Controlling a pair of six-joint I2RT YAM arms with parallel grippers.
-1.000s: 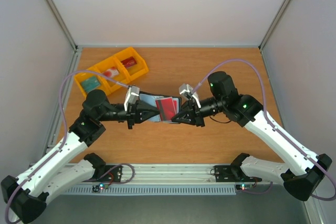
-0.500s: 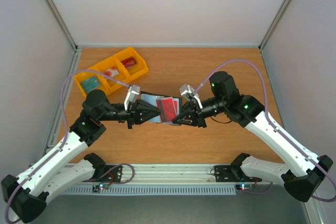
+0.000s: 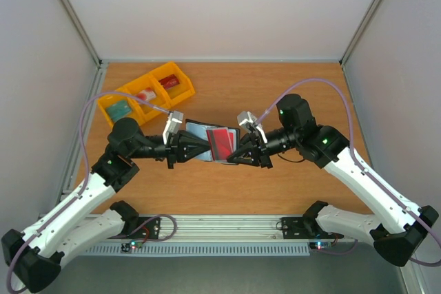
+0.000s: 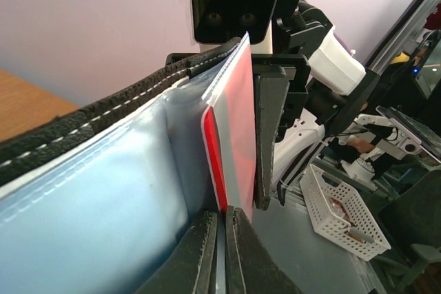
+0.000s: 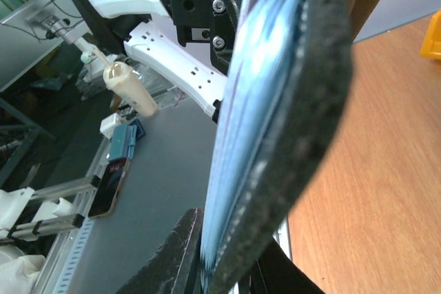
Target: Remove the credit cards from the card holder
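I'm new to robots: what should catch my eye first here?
Two arms meet mid-table, the left gripper at the edge of a red card and the right gripper clamping an open black card holder with two red cards showing inside. Bright yellow bins sit at the back left.

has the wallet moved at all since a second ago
No, the wallet still lies the same way and just as far from the yellow bins.

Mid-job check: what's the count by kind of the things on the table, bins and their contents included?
Yellow bins: 3
Small items in the bins: 3, one per bin
Card holder: 1
Red cards: 2 visible
Total: 9
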